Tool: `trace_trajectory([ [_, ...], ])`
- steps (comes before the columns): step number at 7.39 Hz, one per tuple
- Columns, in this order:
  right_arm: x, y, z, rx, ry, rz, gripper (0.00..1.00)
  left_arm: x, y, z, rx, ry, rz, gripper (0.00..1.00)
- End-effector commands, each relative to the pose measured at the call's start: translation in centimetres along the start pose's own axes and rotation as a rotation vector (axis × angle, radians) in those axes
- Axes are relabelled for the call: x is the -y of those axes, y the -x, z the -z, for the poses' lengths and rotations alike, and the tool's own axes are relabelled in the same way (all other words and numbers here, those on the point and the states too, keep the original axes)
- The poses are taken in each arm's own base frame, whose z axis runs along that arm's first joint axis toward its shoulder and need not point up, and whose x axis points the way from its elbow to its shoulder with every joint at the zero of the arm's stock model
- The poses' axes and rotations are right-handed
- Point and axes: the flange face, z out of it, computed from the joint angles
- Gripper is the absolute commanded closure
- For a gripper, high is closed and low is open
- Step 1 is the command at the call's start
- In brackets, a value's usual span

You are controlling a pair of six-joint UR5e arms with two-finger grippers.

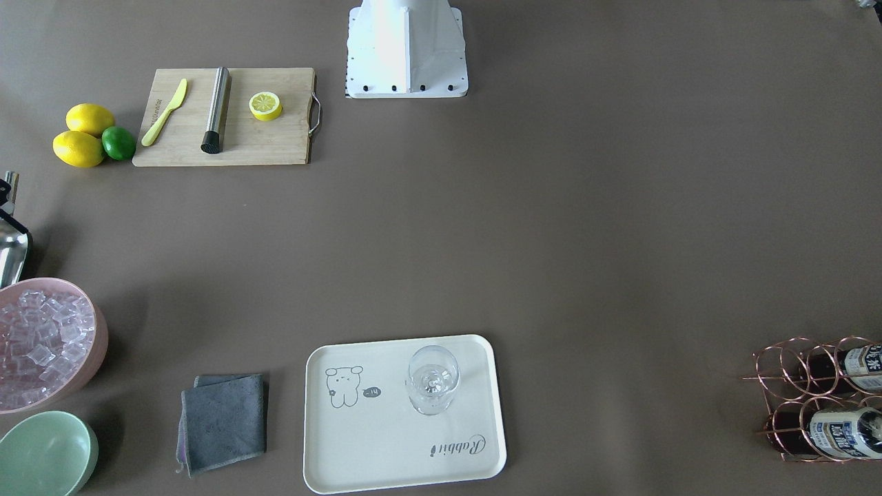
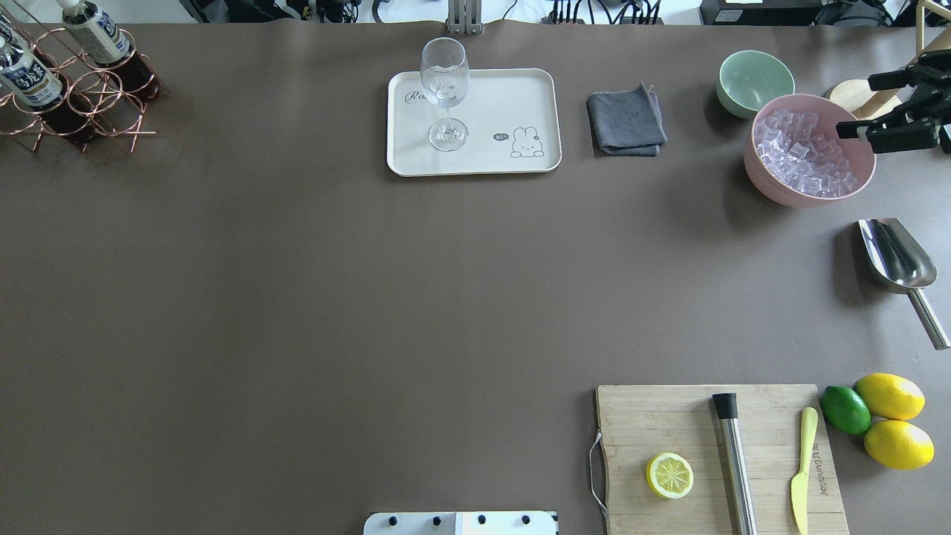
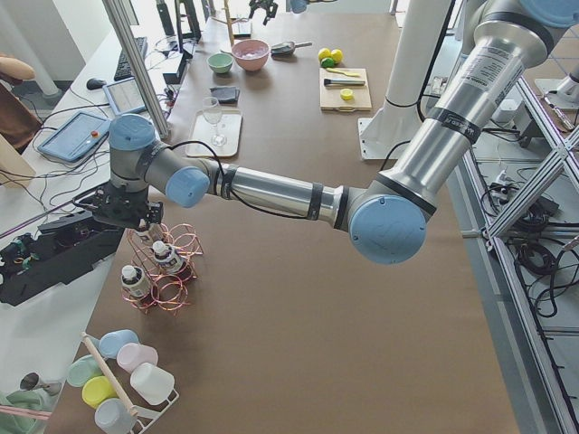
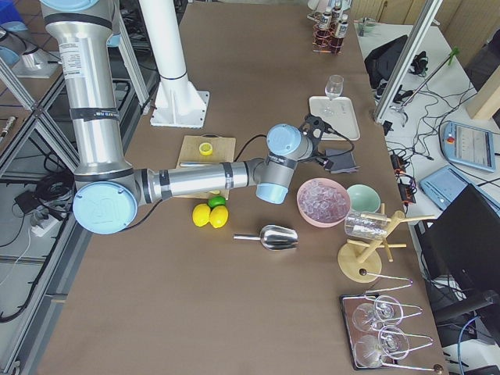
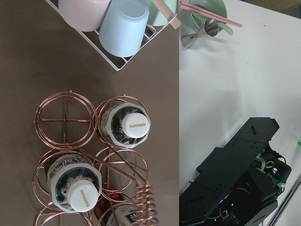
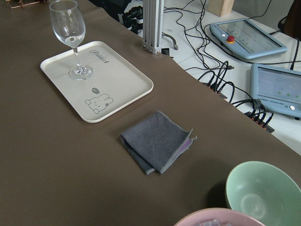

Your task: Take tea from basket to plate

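The copper wire basket (image 5: 66, 120) stands at the table's far left corner and holds three tea bottles with white caps (image 5: 137, 125) (image 5: 82, 195); the third shows only partly at the bottom edge. The basket also shows in the overhead view (image 2: 96, 119), with two bottles (image 2: 96, 33) in sight. My left gripper (image 3: 127, 215) hovers just above the basket's coiled handle; I cannot tell if it is open or shut. The cream plate (image 2: 513, 96) lies at the far middle and carries a wine glass (image 2: 444, 74). My right gripper (image 2: 854, 104) is open and empty above the pink bowl.
A grey cloth (image 2: 625, 120), a green bowl (image 2: 754, 80) and a pink bowl of ice (image 2: 810, 152) sit right of the plate. A metal scoop (image 2: 895, 256), a cutting board (image 2: 713, 453) with tools, and lemons (image 2: 891, 420) are on the right. A cup rack (image 5: 122, 28) is beside the basket.
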Motion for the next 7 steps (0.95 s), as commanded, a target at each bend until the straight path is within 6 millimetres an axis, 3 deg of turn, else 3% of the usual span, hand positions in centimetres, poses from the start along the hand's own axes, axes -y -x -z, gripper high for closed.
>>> trace_trajectory([
  [1,3.7,5.1,-4.9,0.051,-0.123,0.142,0.02,-0.4,0.4,-0.9,0.012,-0.002,-0.001,0.12],
  [3,5.3,9.2,-7.4,0.024,-0.285,0.214,0.02,-0.5,0.5,-1.0,0.015,-0.001,-0.002,0.27],
  [4,5.9,10.6,-8.2,0.069,-0.289,0.188,0.01,-0.6,0.6,-1.1,0.010,0.002,-0.007,0.29],
  [5,6.0,13.0,-8.7,0.154,-0.308,0.224,0.01,-0.9,0.8,-1.5,0.016,0.004,-0.013,0.30],
  [7,8.1,14.8,-8.0,0.212,-0.408,0.298,0.01,-0.6,0.9,-1.9,0.013,0.006,-0.014,0.42],
])
